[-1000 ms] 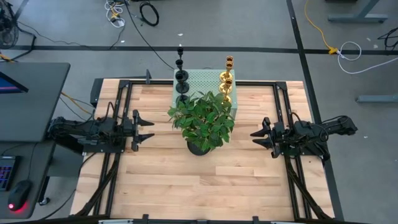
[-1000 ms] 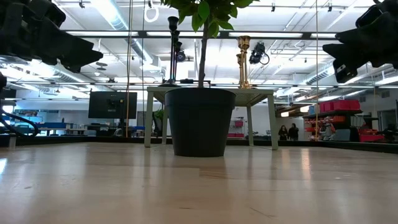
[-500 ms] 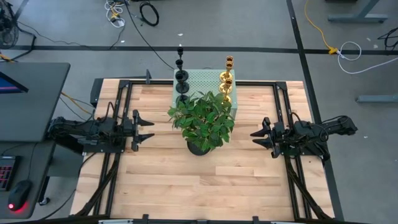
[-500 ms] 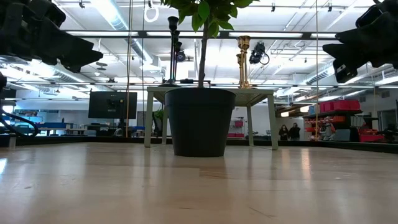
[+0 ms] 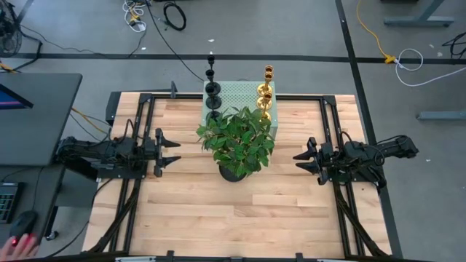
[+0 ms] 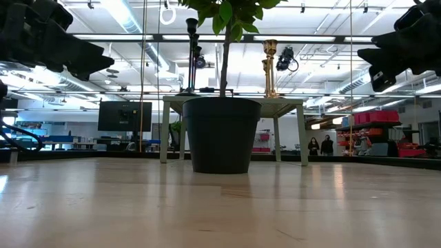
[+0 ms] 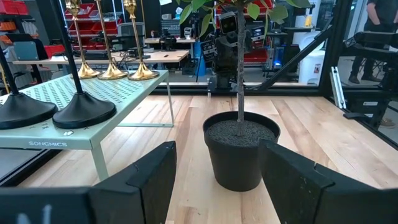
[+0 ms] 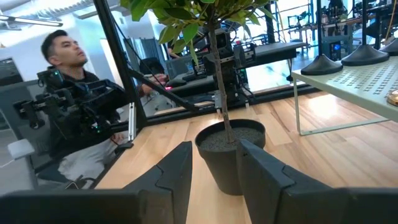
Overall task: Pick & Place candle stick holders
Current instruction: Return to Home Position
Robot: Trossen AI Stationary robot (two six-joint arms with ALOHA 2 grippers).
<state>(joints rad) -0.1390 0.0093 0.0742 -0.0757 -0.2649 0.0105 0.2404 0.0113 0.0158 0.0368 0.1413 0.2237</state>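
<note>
Shelf (image 5: 237, 94) with candle stick holders (image 5: 212, 90)

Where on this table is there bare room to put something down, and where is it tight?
Crowded: the green shelf, holding black candle holders and gold candle holders. Bare wood: the whole half beyond the plant pot away from that shelf, plus the strips between the pot and the left gripper and right gripper.

Folded low on the left, with left gripper (image 5: 177, 151) pointing inward, fingers spread apart. Same on the right (as a mirror), with right gripper (image 5: 296, 161) pointing inward, fingers parted.
</note>
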